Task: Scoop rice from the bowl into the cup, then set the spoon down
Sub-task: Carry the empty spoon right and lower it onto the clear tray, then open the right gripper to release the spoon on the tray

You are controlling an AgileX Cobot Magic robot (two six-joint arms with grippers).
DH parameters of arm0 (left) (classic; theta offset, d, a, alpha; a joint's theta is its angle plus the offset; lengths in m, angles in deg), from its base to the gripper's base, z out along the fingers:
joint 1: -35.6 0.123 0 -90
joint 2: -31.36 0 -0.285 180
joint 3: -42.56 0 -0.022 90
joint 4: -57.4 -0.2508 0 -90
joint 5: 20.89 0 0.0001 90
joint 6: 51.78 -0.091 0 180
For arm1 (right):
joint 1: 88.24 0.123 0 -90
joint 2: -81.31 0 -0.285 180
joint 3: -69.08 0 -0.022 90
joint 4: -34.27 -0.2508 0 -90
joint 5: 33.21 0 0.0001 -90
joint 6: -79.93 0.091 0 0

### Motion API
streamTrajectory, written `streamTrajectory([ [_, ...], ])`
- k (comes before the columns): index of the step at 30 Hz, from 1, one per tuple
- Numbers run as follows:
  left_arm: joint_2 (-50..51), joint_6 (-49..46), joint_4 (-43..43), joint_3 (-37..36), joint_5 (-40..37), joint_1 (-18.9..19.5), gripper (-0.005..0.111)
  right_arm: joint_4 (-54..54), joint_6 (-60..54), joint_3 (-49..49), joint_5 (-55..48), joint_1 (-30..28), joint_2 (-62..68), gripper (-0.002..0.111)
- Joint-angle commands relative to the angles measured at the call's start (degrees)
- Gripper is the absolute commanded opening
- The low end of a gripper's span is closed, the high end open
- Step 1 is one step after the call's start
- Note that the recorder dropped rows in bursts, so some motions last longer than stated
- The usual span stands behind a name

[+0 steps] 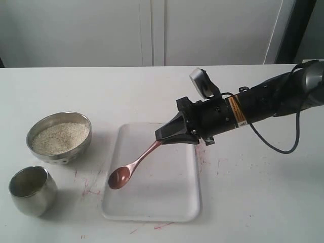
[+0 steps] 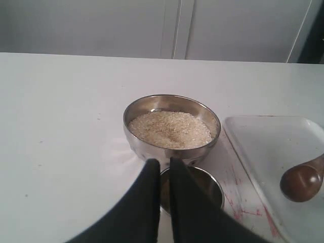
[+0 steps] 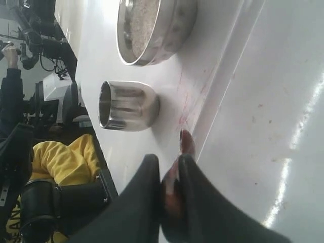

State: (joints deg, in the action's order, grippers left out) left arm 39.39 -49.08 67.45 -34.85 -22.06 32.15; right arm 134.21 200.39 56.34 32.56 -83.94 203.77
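The right pincer (image 1: pixel 160 136) is gripping the spoon (image 1: pixel 135 163) by its handle end, tilting the empty scoop low over the clear tray (image 1: pixel 172 195), probably to set the spoon down there. The rice (image 1: pixel 59 137) is lying in the bowl (image 1: pixel 81 148) at the far left, and the cup (image 1: pixel 33 190) is standing just nearer.

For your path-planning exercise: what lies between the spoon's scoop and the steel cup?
Exterior view: between spoon and cup, only the clear tray's rim and red-marked tabletop.

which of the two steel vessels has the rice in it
The wide shallow bowl, behind the other in the exterior view, is filled with pale rice. The smaller rounded cup in front of it looks empty.
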Motion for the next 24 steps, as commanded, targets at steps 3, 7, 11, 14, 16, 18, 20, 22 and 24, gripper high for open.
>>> streamTrajectory([
  [3, -0.2, 0.1, 0.5, 0.2, -0.2, 0.0, 0.014, 0.0, 0.0, 0.3, 1.1, -2.6, 0.2, 0.000],
  [7, -0.2, 0.1, 0.5, 0.2, -0.2, 0.0, 0.014, 0.0, 0.0, 0.3, 3.0, -2.9, 1.4, 0.000],
  [11, -0.2, 0.1, 0.5, 0.2, -0.2, 0.0, 0.014, 0.0, 0.0, 0.3, 3.9, -2.9, 3.4, 0.000],
  [14, -0.2, 0.1, 0.5, 0.2, -0.2, 0.0, 0.014, 0.0, 0.0, 0.3, 4.2, -2.9, 4.4, 0.000],
  [16, -0.2, 0.1, 0.5, 0.2, -0.2, 0.0, 0.014, 0.0, 0.0, 0.3, 4.2, -2.9, 4.9, 0.000],
  [18, -0.2, 0.1, 0.5, 0.2, -0.2, 0.0, 0.014, 0.0, 0.0, 0.3, 4.1, -2.9, 5.5, 0.000],
  [20, -0.2, 0.1, 0.5, 0.2, -0.2, 0.0, 0.014, 0.0, 0.0, 0.3, 4.1, -2.9, 5.6, 0.000],
  [22, -0.2, 0.1, 0.5, 0.2, -0.2, 0.0, 0.014, 0.0, 0.0, 0.3, 4.1, -2.9, 5.6, 0.000],
  [24, -0.2, 0.1, 0.5, 0.2, -0.2, 0.0, 0.014, 0.0, 0.0, 0.3, 4.1, -2.9, 5.8, 0.000],
])
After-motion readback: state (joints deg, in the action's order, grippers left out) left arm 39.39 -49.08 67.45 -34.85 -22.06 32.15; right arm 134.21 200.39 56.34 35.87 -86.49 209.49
